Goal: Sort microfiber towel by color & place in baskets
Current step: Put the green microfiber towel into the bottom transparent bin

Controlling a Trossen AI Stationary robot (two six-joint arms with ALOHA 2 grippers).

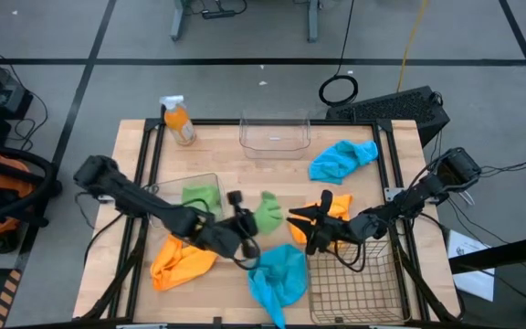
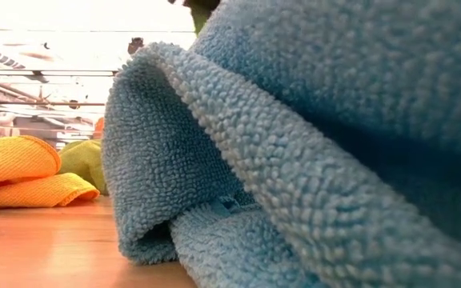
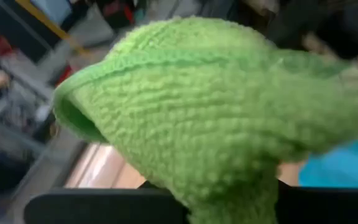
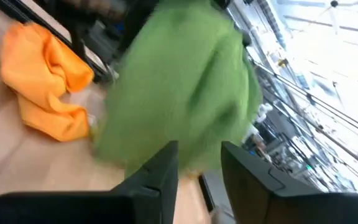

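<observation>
We are gripping a green towel [image 1: 268, 212] in our left gripper [image 1: 248, 219] at the table's [image 1: 354, 196] middle; our right gripper [image 1: 298, 219], fingers parted, is hovering just beside it.

I see two dark jointed arms w/ black cabling, left arm [image 1: 131, 194] and right arm [image 1: 418, 194]; matte black, blocky fingers [image 4: 160, 171].
</observation>
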